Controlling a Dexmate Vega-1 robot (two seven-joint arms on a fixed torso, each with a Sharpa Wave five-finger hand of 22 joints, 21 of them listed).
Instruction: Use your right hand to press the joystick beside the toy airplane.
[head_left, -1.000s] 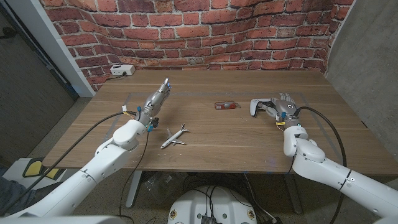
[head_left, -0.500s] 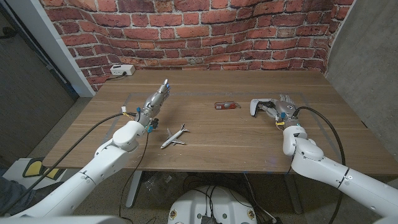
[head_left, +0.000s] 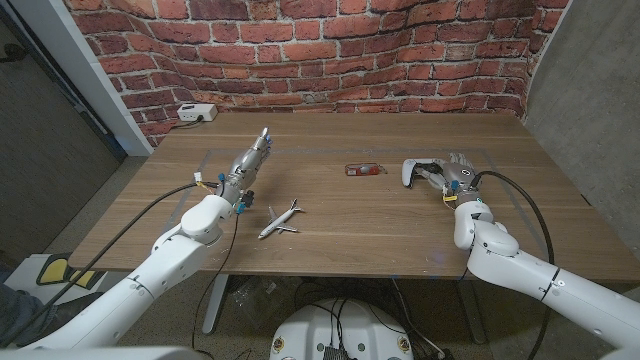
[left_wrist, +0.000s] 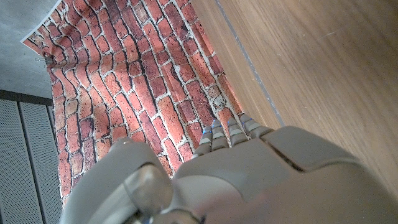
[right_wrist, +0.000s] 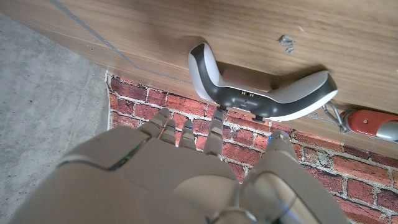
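Note:
A white and black game controller (head_left: 419, 170) lies on the wooden table (head_left: 340, 235) at the right, and in the right wrist view the controller (right_wrist: 261, 88) shows its two grips. My right hand (head_left: 456, 174) stands just to the right of it, fingers stretched out and holding nothing. Its fingertips (right_wrist: 214, 132) come close to the controller's back edge; I cannot tell if they touch. The white toy airplane (head_left: 281, 219) lies well to the left, near my left hand (head_left: 249, 161), which holds nothing and points its straight fingers (left_wrist: 227, 132) at the brick wall.
A small red object (head_left: 363, 170) lies between airplane and controller, also in the right wrist view as the red object (right_wrist: 372, 126). A white box (head_left: 196, 113) with a cable sits at the table's back left. Thin tape lines mark the tabletop.
My right hand and forearm have barely moved. The left arm, airplane and controller have not moved.

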